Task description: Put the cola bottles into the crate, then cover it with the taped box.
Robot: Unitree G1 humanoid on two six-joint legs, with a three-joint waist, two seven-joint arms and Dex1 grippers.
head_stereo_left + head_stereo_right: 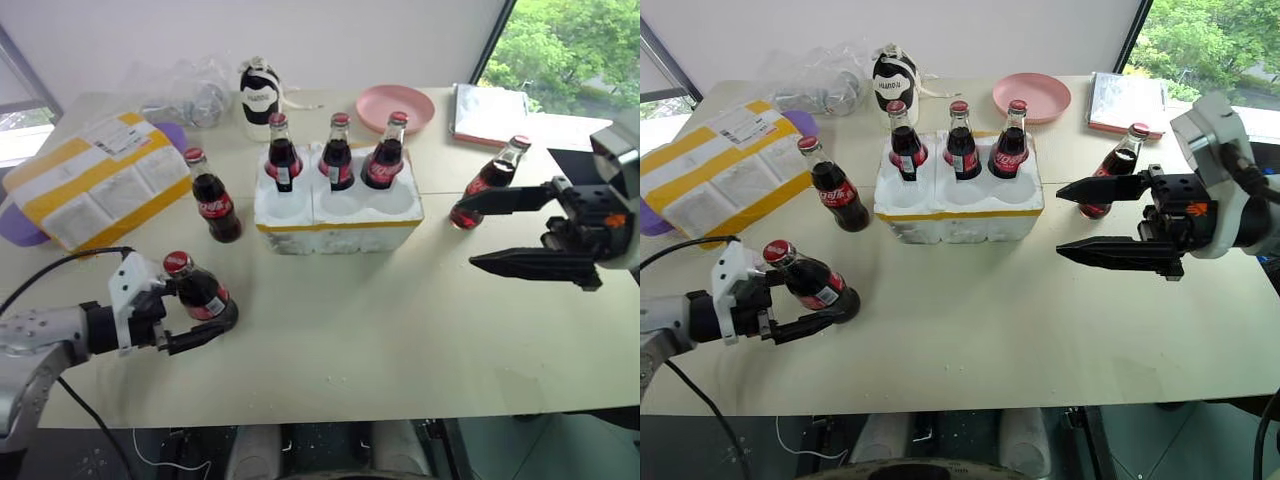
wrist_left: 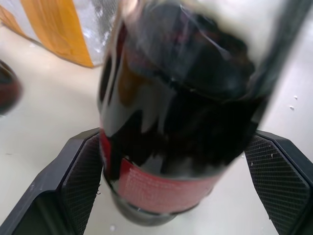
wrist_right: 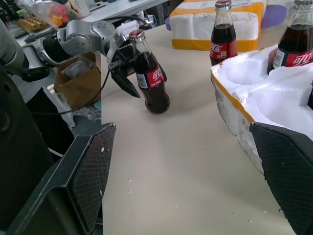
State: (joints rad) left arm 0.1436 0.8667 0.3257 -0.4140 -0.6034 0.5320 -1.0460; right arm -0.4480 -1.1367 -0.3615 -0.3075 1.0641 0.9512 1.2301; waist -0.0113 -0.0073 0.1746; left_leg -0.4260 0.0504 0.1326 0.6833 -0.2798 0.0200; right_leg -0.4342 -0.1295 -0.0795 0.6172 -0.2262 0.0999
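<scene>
Left gripper point(image 1: 190, 315), lower left of frame, with its jaws spread either side of a cola bottle point(image 1: 200, 290) but not yet clamped. Right gripper point(image 1: 530, 230), at right, gapes wide and empty near another bottle point(image 1: 488, 180). Three bottles fill the crate's point(image 1: 340, 215) back wells; the taped box point(image 1: 95, 180) lies upper left. Step in hand: grasping. Next: close, lift, lower upright into a front well.
</scene>
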